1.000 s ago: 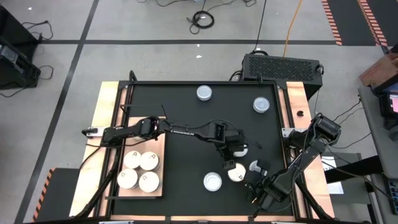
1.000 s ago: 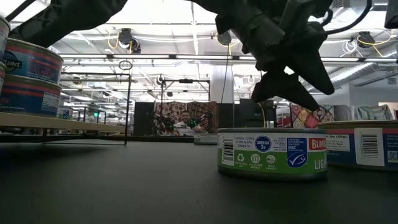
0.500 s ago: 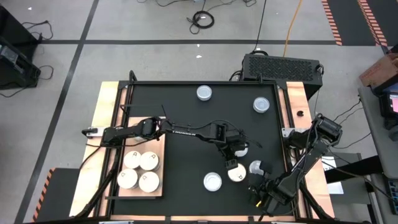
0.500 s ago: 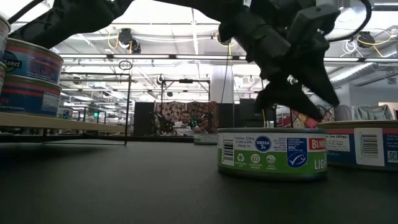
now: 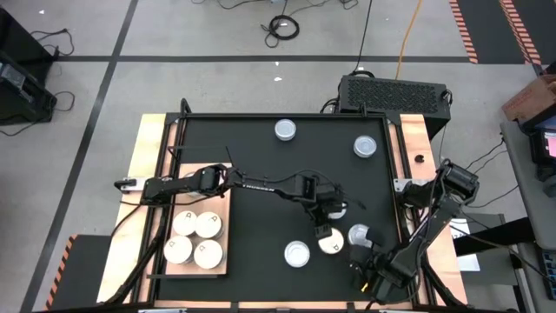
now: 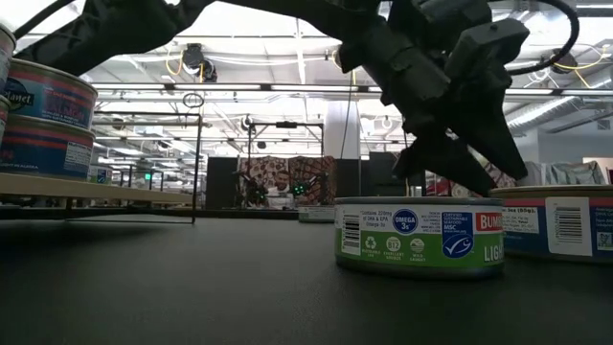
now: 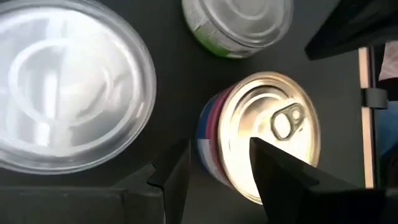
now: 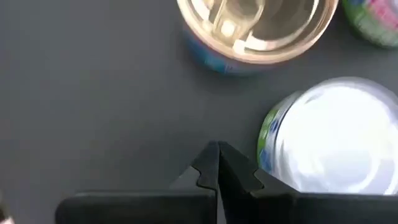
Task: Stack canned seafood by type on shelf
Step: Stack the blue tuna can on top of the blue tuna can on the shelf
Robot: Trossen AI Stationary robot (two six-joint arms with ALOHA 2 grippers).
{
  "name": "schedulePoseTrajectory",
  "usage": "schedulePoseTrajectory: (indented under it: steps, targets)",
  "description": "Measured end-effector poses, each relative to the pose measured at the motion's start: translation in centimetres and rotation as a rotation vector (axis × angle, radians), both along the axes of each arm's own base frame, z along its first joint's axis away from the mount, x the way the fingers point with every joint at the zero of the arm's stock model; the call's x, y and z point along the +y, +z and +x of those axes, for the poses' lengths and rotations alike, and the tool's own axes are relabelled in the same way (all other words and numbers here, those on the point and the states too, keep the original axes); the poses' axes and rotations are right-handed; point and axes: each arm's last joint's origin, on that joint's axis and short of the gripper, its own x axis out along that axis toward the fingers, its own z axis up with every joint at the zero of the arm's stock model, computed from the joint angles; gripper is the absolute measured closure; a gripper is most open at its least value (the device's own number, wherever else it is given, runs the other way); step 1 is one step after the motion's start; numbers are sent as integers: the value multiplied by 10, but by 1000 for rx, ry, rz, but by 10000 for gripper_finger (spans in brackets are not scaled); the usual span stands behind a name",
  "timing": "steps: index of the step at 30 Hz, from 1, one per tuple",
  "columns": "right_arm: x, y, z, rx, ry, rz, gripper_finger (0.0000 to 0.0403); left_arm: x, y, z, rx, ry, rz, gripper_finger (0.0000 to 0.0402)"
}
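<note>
We are looking first at the left gripper, which is hovering just right of the middle of the large black mat, its two dark fingers spread apart and closed on nothing. The left wrist view shows them straddling the near edge of a small round tin with a gold pull-tab top and a blue-and-red side — whether they are touching it we cannot tell. In the high view that same tin is lying just past the fingertips, toward 6 o'clock.

Around it, a silver-topped round tin with a green label is sitting just beside it at 3 o'clock, and another silver-topped tin is resting near it at 8 o'clock. Two more silver-grey tins are standing well apart at the far side of the mat, one at 12 o'clock and one toward 1 o'clock.

At 9 o'clock from the gripper, the flat light-brown wooden shelf board is carrying four cream-topped round tins packed in a square — in the low view we are seeing tins stacked one on another there.

The right gripper is waiting at the mat's near right corner, its fingers pressed together and holding nothing.
</note>
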Motion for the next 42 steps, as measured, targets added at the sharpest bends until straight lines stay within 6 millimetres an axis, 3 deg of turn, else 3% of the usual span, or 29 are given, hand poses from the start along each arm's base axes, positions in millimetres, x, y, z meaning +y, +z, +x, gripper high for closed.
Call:
schedulePoseTrajectory:
  steps: [10, 22, 27, 35, 42]
  targets:
    - [10, 0, -15, 15, -13, 41, 403, -4, -10, -1, 26, -25, 6, 235]
    - [10, 0, -16, 16, -19, 39, 403, -4, -13, 1, 20, -39, 0, 238]
    - [10, 0, -16, 15, -22, 40, 403, -5, -13, 1, 13, -53, 1, 278]
    - [10, 0, -17, 32, -24, 50, 403, -5, -12, 1, -15, -114, 2, 386]
    - [10, 0, -17, 37, -26, 55, 403, -4, -12, 1, -20, -122, -2, 398]
